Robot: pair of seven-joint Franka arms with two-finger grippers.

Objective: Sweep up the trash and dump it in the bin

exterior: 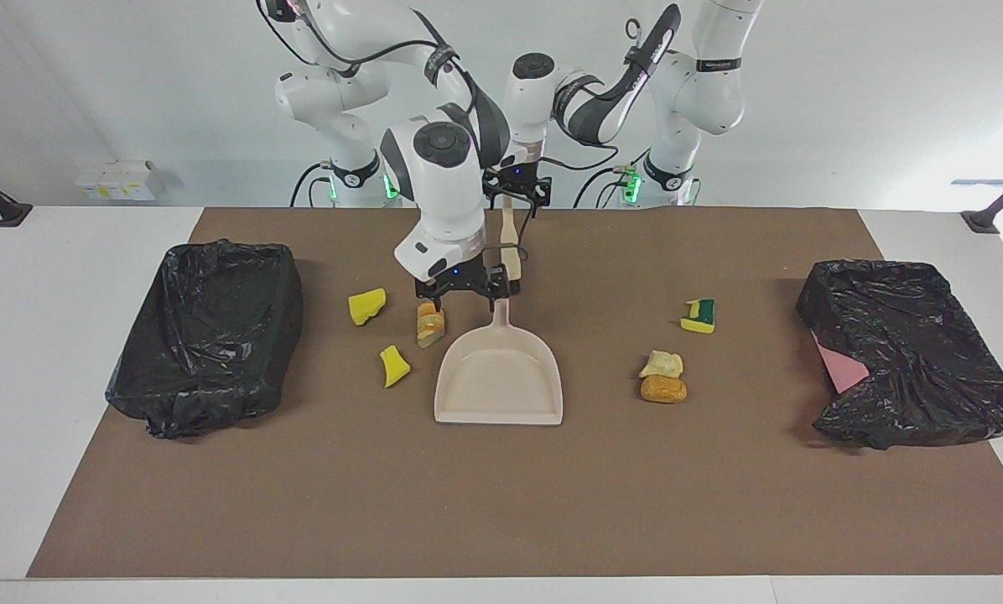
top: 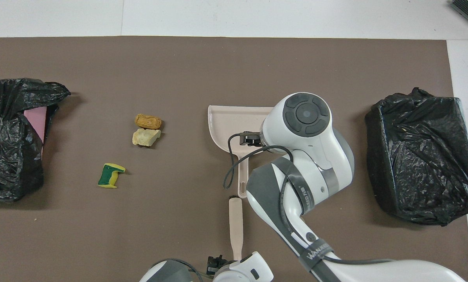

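The beige dustpan [exterior: 499,369] lies mid-mat with its handle pointing toward the robots. The beige brush [exterior: 510,243] lies in line with it, nearer the robots. My right gripper [exterior: 465,295] hangs open, well above the dustpan near its handle. My left gripper [exterior: 518,201] is open over the brush handle's end. Of the trash, two yellow foam chunks [exterior: 366,305] [exterior: 394,366] lie toward the right arm's end. A yellow-and-green sponge [top: 110,175], a pale chunk [top: 145,137] and a tan piece [top: 148,121] lie toward the left arm's end.
Two bins lined with black bags stand on the brown mat. One bin [exterior: 208,335] is at the right arm's end. The other bin [exterior: 904,361] is at the left arm's end and shows a pink patch. White table borders the mat.
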